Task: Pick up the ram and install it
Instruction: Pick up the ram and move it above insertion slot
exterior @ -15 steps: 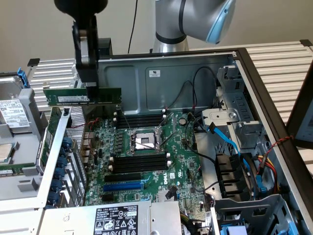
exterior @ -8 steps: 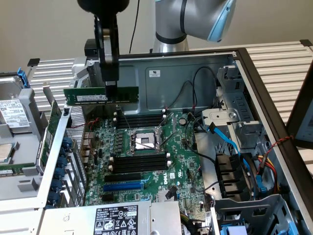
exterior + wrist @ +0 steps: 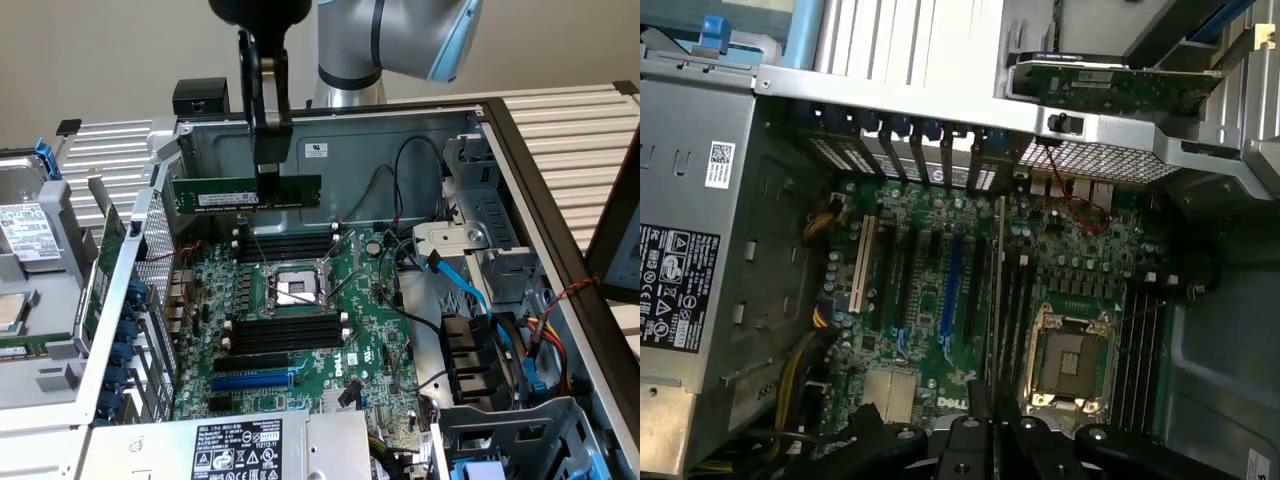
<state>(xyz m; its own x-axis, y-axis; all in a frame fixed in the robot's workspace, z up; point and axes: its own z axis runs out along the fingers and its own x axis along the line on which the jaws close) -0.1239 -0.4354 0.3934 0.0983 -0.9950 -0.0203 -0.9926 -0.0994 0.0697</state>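
Jaws: closed on the ram (image 3: 245, 192), pinching its top edge a little toward the exterior view's right of its middle. They hang from the black wrist of the robot arm (image 3: 400, 35), which reaches in from above.

Ram: green stick with a white label strip, held level with its long edge horizontal. It is in the air inside the open computer case (image 3: 400, 125), clear of the board and not seated in any slot. In the wrist view the ram (image 3: 998, 290) appears edge-on as a thin line running from between the jaws along the board.

Memory slots, far bank (image 3: 290, 245): black, just below the ram in the exterior view.

CPU socket (image 3: 297, 287): metal frame, between the two banks; also seen at (image 3: 1072, 358).

Memory slots, near bank (image 3: 285, 332): black, on the socket's other side.

Blue expansion slot (image 3: 250, 381): beyond the near bank; also seen at (image 3: 953, 290).

Motherboard (image 3: 365, 340): green, lying flat in the case.

Blue cable (image 3: 465, 290): toward the exterior view's right of the board.

Power supply (image 3: 235, 448): labelled, at the case's near edge.

Bench (image 3: 580, 130): slatted, carrying the case.
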